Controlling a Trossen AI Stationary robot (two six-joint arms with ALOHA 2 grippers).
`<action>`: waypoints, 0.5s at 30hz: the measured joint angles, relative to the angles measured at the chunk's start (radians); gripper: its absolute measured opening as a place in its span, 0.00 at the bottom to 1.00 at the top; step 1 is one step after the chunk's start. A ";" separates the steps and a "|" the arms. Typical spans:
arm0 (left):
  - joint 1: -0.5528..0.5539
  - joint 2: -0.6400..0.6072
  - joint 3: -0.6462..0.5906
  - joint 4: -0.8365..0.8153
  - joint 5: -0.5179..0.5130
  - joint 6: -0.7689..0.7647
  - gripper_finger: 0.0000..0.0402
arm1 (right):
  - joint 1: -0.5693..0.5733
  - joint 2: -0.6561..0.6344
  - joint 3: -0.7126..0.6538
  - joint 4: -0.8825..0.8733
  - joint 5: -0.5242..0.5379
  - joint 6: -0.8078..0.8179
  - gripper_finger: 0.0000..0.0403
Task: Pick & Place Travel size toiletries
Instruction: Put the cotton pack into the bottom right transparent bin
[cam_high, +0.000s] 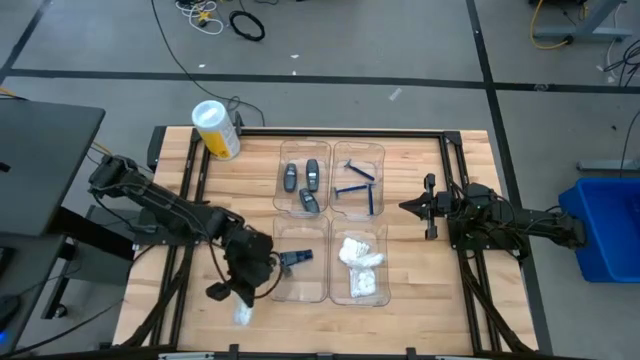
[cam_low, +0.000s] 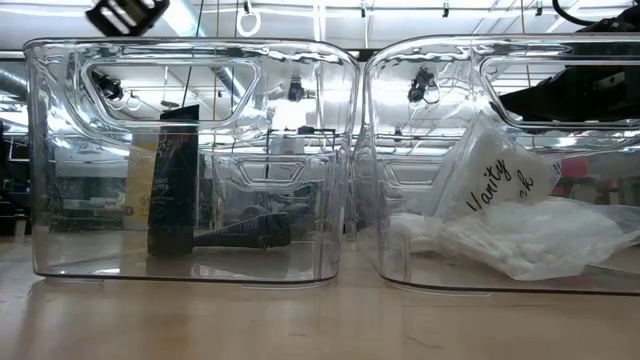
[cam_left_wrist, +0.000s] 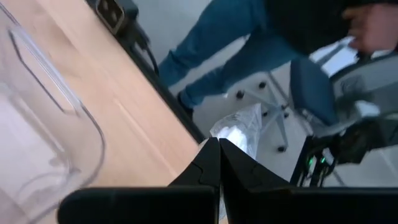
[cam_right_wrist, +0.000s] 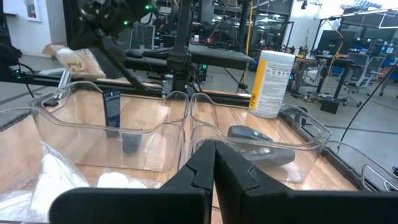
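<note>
Left hand (cam_high: 243, 300) is closed on a white packet (cam_high: 243, 314), held off the near-left tray's (cam_high: 277, 293) outer corner, over the desk (cam_high: 180, 300); in the left wrist view the packet (cam_left_wrist: 239, 130) shows pinched just past the meeting fingers, so it appears gripped by one edge for carrying. Right hand (cam_high: 408, 207) is closed and empty, parked at the right of the trays, evidently waiting clear of the work. Sorting is by kind: grey tubes (cam_high: 305, 180) in the far-left tray, blue razors (cam_high: 360, 190) in the far-right, other white packets (cam_high: 358, 260) in the near-right, dark squeeze tubes (cam_high: 293, 259) in the near-left. Judgement: the held packet belongs with its like in the near-right tray, so it must cross the near-left one
</note>
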 joint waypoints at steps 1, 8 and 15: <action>0.010 0.000 0.000 0.016 0.015 -0.012 0.00 | 0.000 0.000 0.000 0.000 0.000 0.000 0.03; 0.061 0.001 0.072 0.018 0.053 0.013 0.00 | 0.000 0.000 0.000 0.000 0.000 0.000 0.03; 0.116 0.001 0.173 -0.064 0.025 0.090 0.00 | 0.000 0.000 0.000 0.000 0.000 0.000 0.03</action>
